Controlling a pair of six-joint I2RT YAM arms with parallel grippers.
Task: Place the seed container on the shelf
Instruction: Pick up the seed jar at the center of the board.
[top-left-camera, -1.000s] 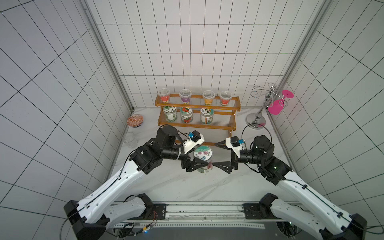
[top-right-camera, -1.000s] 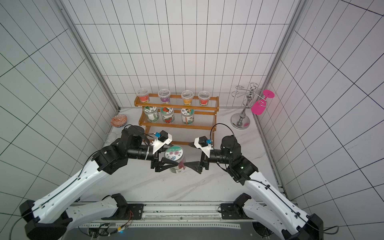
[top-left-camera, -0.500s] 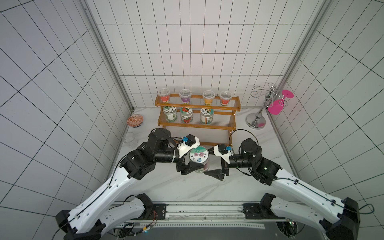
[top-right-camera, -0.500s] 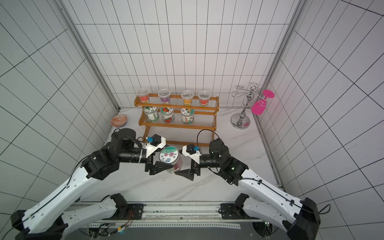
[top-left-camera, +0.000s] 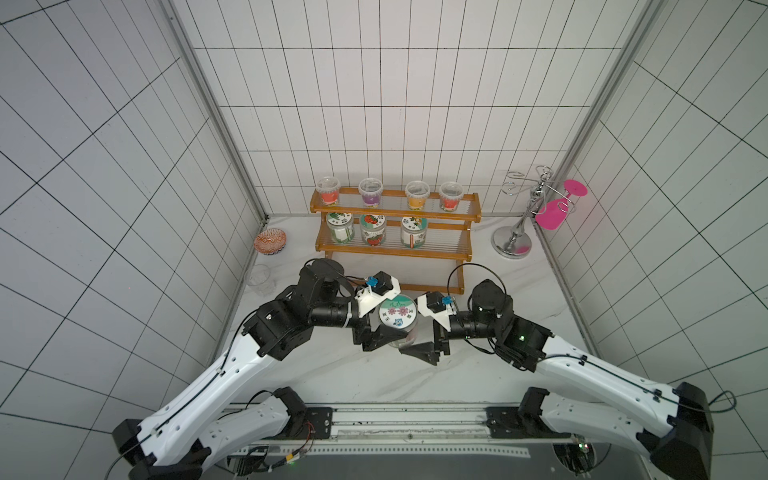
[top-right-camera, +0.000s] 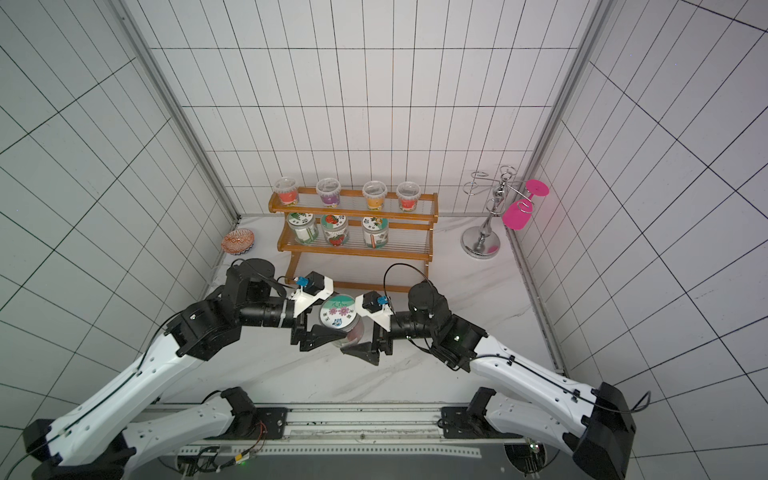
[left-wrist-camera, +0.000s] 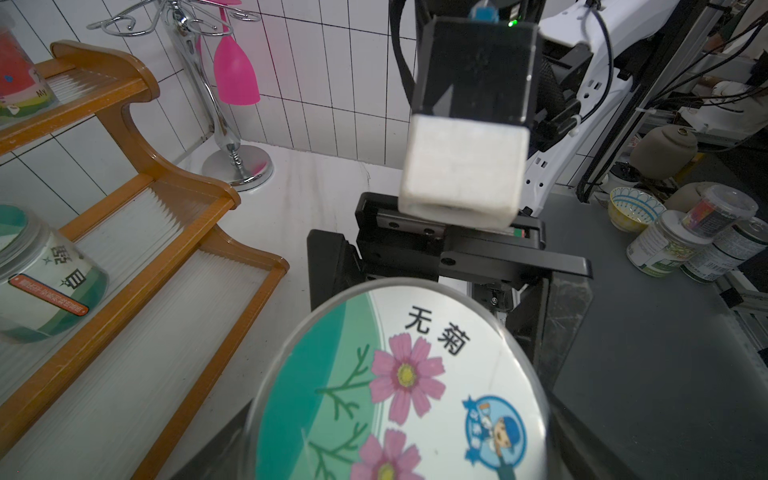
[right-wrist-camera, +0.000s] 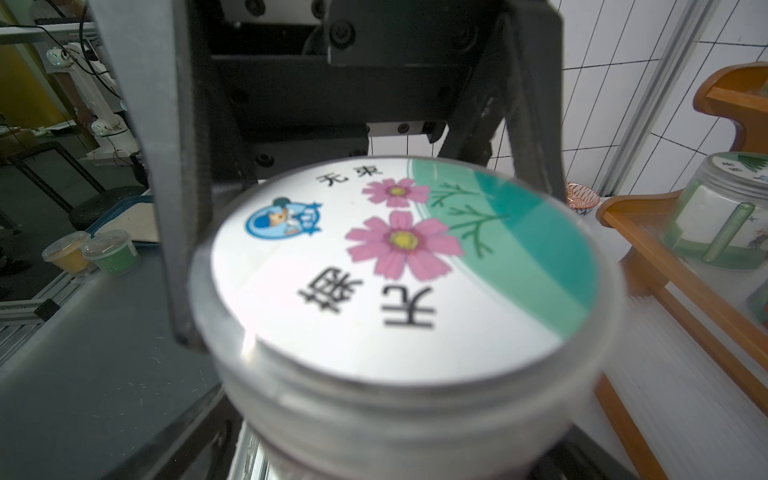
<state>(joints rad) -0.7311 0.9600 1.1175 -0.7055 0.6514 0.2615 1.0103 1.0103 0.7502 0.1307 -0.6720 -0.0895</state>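
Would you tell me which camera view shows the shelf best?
The top views: both show the shelf end to end with all tiers, the lowest partly hidden. The left wrist view shows only one end, its steps and side panel; the right wrist view catches just a corner.

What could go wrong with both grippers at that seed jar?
Only the left gripper grips the clear seed jar with the flowered lid; the right gripper is open around it, so an early release could drop it. Both grippers sit close and might clash. The glass jars on the orange-brown wooden shelf could get knocked.
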